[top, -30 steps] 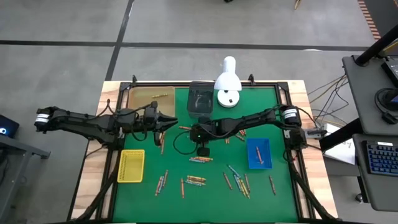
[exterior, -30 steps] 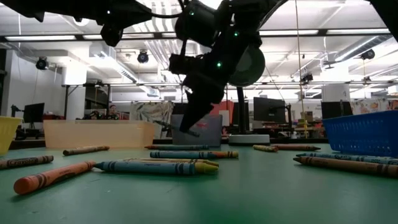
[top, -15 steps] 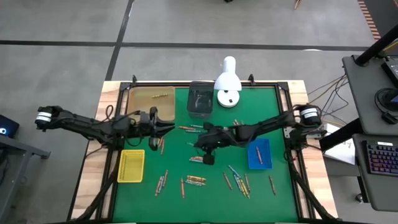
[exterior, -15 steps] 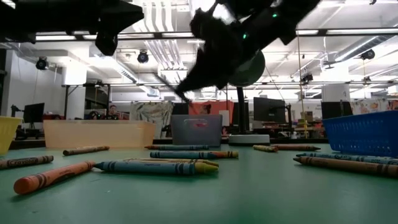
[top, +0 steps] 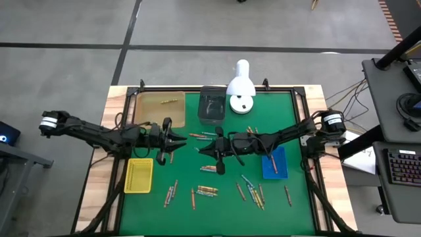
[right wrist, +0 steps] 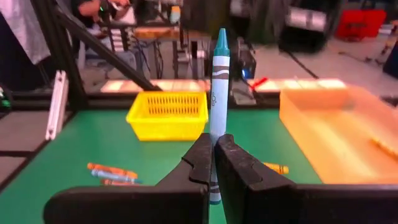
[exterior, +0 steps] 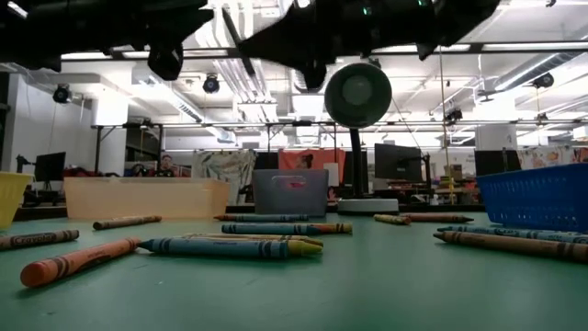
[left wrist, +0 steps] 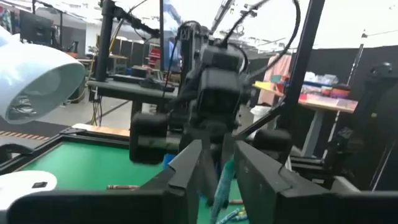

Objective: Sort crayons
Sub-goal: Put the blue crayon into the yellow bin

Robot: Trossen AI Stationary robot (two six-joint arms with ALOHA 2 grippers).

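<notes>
My right gripper point(top: 204, 147) hangs above the middle of the green mat point(top: 296, 204), pointing level toward the table's left. It is shut on a blue crayon point(right wrist: 219, 81). My left gripper point(top: 186, 138) faces it from the left, open. In the left wrist view the blue crayon's free end point(left wrist: 222, 182) shows in the gap of my left gripper point(left wrist: 217, 155). Many more crayons point(top: 208, 190) lie flat on the mat. My right gripper pinches the blue crayon's lower part point(right wrist: 216, 129) between its two fingers, and the flat end reaches back between them. The crayon sticks out forward past the fingertips with its pointed tip point(right wrist: 221, 32) away, lifted clear of the mat. Whether my left gripper touches the crayon, I cannot tell.
A yellow tray point(top: 139, 175) stands at the near left and a blue tray point(top: 273, 162) at the right. An orange tray point(top: 158, 104) and a dark tray point(top: 212, 105) are at the far edge. A white lamp point(top: 241, 89) stands beside them.
My right gripper has risen from the mat with the blue crayon and tipped from pointing down to level, facing the left gripper. The crayon has come clear of the mat. My left gripper has sunk a little and tipped up toward level.
</notes>
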